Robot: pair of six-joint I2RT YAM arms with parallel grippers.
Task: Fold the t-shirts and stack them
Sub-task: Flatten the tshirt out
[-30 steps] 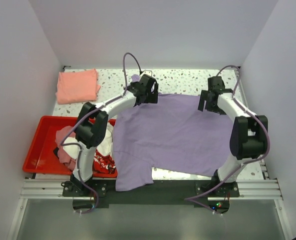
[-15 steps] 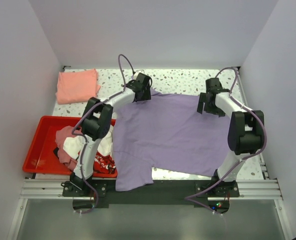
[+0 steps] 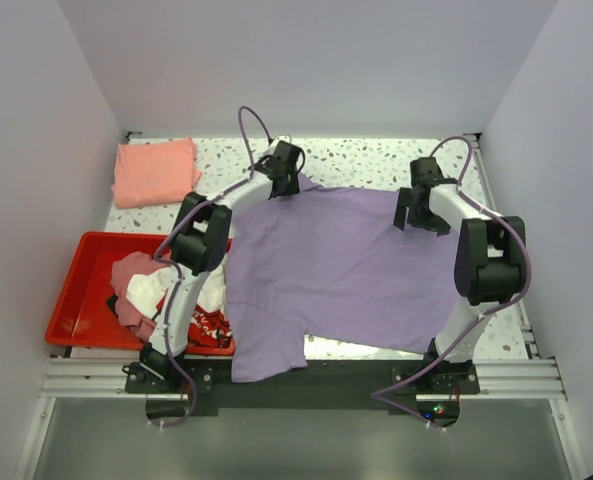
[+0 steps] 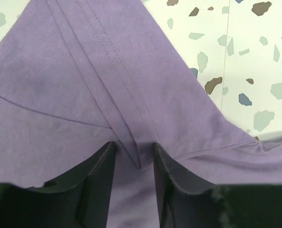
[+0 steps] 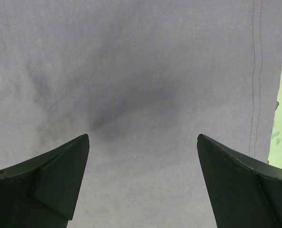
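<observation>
The lavender t-shirt [image 3: 346, 270] was laid flat across the counter [image 3: 376, 155]. The left fingers [image 4: 95, 180] were set close either side of a stitched hem fold [image 4: 126, 95], though a real pinch couldn't be told. The right fingers [image 5: 50, 175] were held wide apart. Soft, floppy stuff, probably best taken by the hems.

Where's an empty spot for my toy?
Bare table shows along the far edge beyond the purple t-shirt: between the folded salmon-pink t-shirt and the left gripper, and from it to the right gripper. The purple one covers the middle; the red tray is heaped with shirts.
</observation>
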